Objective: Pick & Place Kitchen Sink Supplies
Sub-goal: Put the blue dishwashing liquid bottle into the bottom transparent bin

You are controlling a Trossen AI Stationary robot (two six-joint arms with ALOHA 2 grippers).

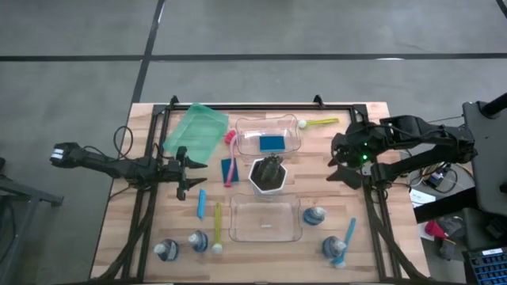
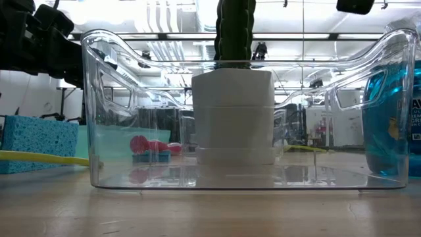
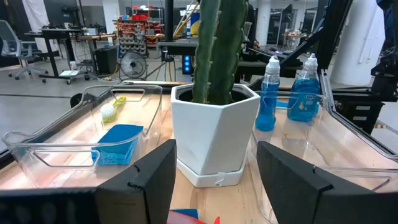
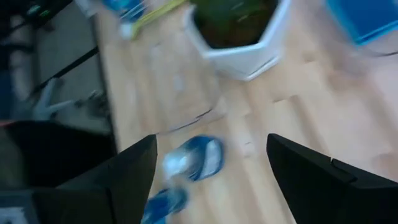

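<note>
Here, no readable label on bottle [image 2: 393, 112], left pincer [image 1: 184, 169] released, right pincer [image 1: 342, 162] released.

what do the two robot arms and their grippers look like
Both arms are dark, near-black, jointed links. The left gripper and right gripper have broad, flat matte black fingers. Black cables loop by the left arm, and a green light glows on the right arm's wrist.

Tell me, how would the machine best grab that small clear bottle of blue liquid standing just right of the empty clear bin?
Probably by its body, just under the grey cap. The small clear bottle of blue liquid stands upright beside the empty clear plastic bin, so coming from above or from its open right side, away from the bin wall, looks safest. The right gripper is nearer, jaws open.
</note>
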